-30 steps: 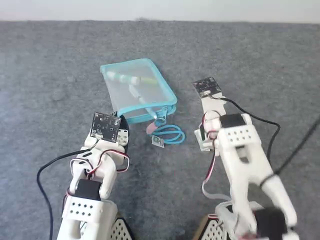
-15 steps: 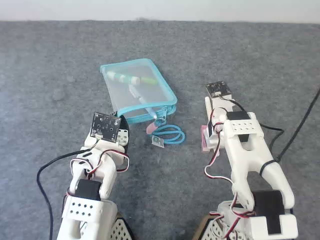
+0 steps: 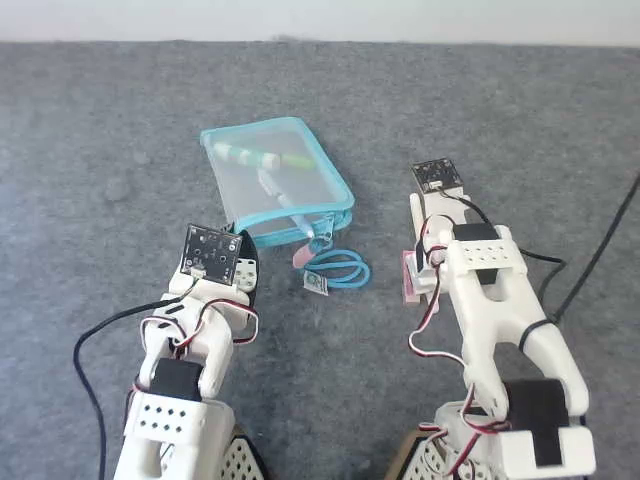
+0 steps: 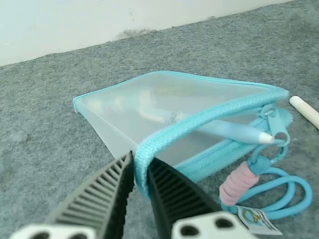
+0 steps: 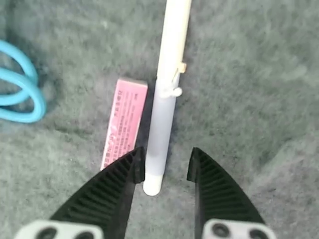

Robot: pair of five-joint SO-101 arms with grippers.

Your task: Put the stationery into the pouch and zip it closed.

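1. Left wrist view: your left claw (image 4: 139,167) is clamped on the teal zip edge of the pouch (image 4: 189,109), at the corner nearest the claw. The rest of the pouch stretches away beyond the fingertips.
2. Past that claw the pouch's mouth is unzipped. A pen (image 4: 224,130) inside it pokes its tip out right by the zipper pull (image 4: 280,135).
3. A pink bead strap (image 4: 238,181) and a blue cord (image 4: 284,196) trail from the pull and lie on the grey surface (image 4: 50,124), off to one side of the claw.
4. Your right claw (image 5: 164,157) stands apart and holds nothing. In the right wrist view, a white pen (image 5: 167,94) lies outside the pouch. Its near end sits between the fingers, close against one of them, and its body runs straight away from the claw.
5. A pink eraser (image 5: 123,124) lies alongside that pen, just outside the same finger.
6. From the high view, the cord's loop lies between the pouch and your right arm (image 3: 480,290).
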